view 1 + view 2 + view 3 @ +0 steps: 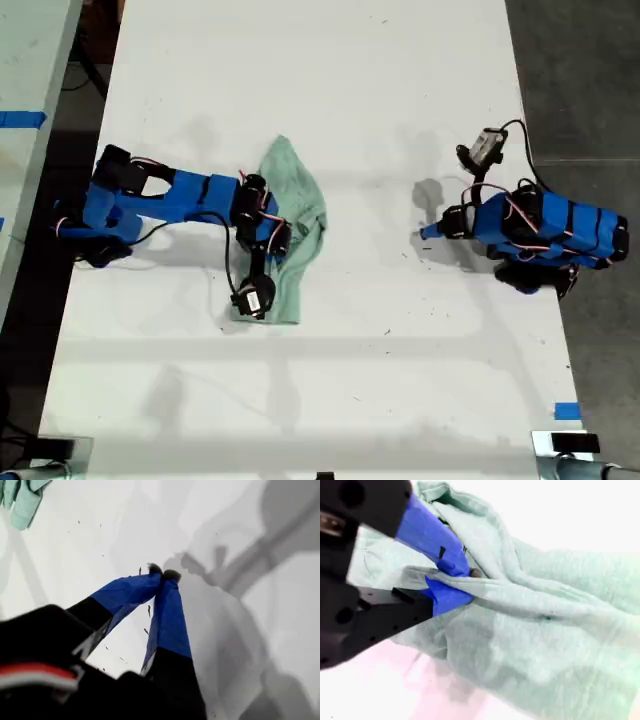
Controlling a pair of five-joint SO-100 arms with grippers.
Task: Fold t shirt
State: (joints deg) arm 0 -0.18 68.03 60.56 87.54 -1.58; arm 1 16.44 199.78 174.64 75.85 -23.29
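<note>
across the exterior view the white counter [330, 80] carries the t shirt [296, 215], a crumpled mint strip lying left of centre in that view, with one blue arm stretched over it and the other folded up well apart at the exterior view's right. along the first wrist view, my first end effector [162, 574] has its tips pressed together on nothing, above bare counter, with only a corner of the shirt far off. along the second wrist view, my second end effector [457, 582] is closed on a raised ridge of the shirt cloth, pinched between its blue fingers [432, 535]. to fold well, i judge the pinch should stay firm, the fabric lifted just enough to clear the layer beneath, then carried straight across so the edge lands flat rather than bunching.
</note>
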